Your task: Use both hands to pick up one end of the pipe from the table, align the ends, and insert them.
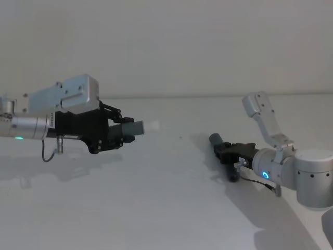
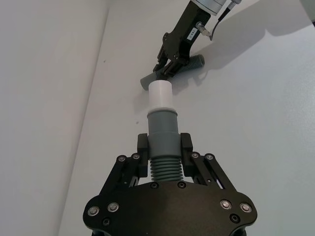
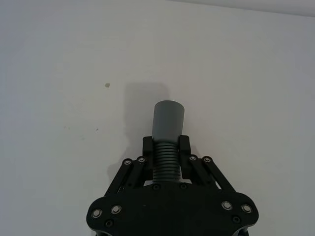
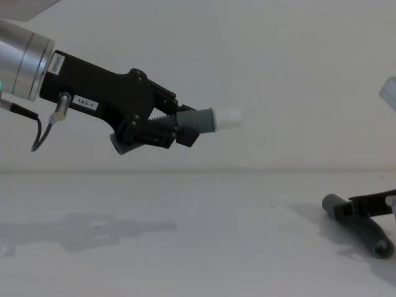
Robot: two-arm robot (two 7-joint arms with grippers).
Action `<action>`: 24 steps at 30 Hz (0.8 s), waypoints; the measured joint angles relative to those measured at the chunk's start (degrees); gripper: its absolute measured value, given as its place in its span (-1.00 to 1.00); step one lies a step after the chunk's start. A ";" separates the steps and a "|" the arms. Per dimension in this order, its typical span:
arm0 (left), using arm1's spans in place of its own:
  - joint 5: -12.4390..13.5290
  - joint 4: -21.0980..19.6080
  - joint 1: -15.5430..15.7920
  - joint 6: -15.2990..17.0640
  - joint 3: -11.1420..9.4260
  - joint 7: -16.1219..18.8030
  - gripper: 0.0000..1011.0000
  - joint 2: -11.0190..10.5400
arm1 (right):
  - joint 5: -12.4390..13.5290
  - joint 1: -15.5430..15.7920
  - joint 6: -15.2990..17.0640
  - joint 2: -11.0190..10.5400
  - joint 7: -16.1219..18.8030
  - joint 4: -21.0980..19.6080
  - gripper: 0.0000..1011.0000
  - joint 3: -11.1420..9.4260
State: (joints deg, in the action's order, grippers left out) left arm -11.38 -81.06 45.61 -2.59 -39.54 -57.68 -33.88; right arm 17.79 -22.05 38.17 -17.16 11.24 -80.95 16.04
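left gripper [image 1: 122, 133]: raised clear of the plain white matte tabletop [image 1: 156, 203]. jaws are closed on the smooth collar of the short dark grey plastic tube piece with a narrower white tip [image 2: 161, 128]. the white tip [image 4: 228, 116] projects well forward of the jaws, toward the right gripper [image 1: 229, 152].

right gripper: low at the tabletop. jaws are closed around the ribbed part of the second short dark grey plastic tube piece [image 3: 168, 118]. its smooth end stands just ahead of the jaws, and the piece appears to lie on the tabletop.

finding: the two ends are well apart and not on one line.

judgement: the step in hand is the lift and alignment of the second piece.
- lift it without letting it turn between the jaws.
- rotate the wrist until the smooth end faces the white tip at matching height.
- close along one shared axis.

the left piece is bent, so alignment is better judged at the ends than by the line of the jaws.
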 joint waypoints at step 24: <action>0.00 0.00 0.00 0.00 0.00 0.00 -0.32 0.00 | 0.01 0.00 -0.04 0.00 0.00 0.03 -0.51 0.00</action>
State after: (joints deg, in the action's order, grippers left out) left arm -11.38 -81.06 45.61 -2.59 -39.54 -57.68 -33.88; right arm 17.80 -22.05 38.13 -17.16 11.24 -80.92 16.04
